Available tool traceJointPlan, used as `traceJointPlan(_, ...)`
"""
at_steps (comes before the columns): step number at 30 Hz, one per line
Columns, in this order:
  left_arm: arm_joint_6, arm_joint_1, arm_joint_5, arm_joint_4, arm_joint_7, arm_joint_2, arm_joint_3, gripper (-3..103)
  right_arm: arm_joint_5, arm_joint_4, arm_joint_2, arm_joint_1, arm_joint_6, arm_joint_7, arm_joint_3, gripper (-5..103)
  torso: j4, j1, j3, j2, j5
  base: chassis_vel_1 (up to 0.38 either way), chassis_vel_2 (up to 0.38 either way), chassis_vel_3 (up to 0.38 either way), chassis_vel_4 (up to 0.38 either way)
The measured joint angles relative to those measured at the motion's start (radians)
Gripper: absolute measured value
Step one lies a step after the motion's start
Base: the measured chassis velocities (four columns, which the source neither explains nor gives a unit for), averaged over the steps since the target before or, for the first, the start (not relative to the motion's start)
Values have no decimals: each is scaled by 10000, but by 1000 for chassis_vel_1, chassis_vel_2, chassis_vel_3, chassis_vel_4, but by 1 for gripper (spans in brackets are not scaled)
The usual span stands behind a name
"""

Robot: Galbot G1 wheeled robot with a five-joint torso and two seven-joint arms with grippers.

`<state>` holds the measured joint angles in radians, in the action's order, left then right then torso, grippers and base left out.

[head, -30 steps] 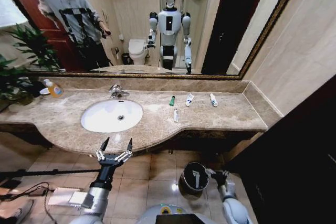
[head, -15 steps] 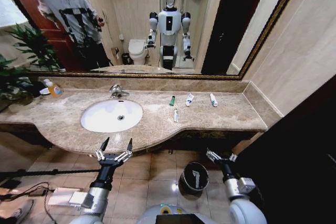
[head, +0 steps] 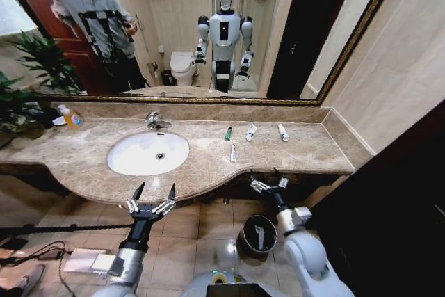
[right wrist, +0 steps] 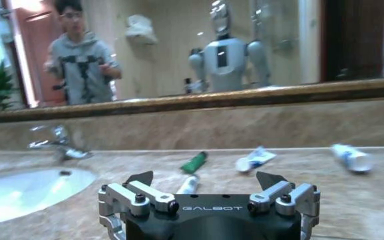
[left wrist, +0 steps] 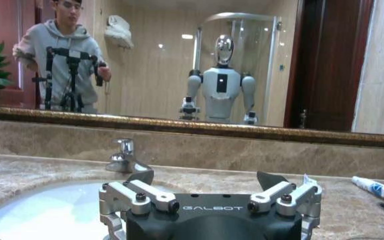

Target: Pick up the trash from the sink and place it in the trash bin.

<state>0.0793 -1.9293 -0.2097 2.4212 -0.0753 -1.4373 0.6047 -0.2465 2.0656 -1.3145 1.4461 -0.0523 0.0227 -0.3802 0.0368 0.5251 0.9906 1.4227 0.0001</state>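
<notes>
trash point(head: 233, 152) of four tubes lies on the counter point(head: 292, 158), one wrapper is in the trash bin point(head: 256, 236), right gripper point(head: 267, 184) fingers open and empty.

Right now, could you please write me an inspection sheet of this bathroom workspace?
Surface: marble countertop, white sink basin bare.
Job's things: green tube and three white tubes on the counter; trash bin on the floor holds a white piece.
Clutter: soap bottle.
Grippers: left gripper open above counter height; right gripper open, above the bin.
Cables: cables on the floor.
Surroundings: mirror, plant.
</notes>
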Motion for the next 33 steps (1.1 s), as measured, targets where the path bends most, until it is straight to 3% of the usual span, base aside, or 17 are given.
traceJointPlan(12,-1,0,0,0,-1,0,0,100,75,-2521,305,-2985,-716,484,1751,100,0,0,0,0,-3,0,0,0,0)
traceJointPlan(24,0,0,0,0,0,1,0,100,552,-4079,-143,-4191,-871,835,2281,103,0,0,-1,-1,-2,0,0,0,0)
traceJointPlan(29,0,0,0,0,-1,0,0,100,601,-4291,-200,-4260,-840,849,2280,84,0,0,-1,0,-2,0,0,0,0)
traceJointPlan(31,0,1,0,0,0,1,0,100,611,-4333,-214,-4266,-833,856,2280,84,0,0,-1,0,-2,0,0,0,0)
traceJointPlan(33,0,0,0,0,-1,1,0,100,629,-4436,-268,-4310,-810,904,2280,68,0,-1,-1,0,-2,0,0,0,0)
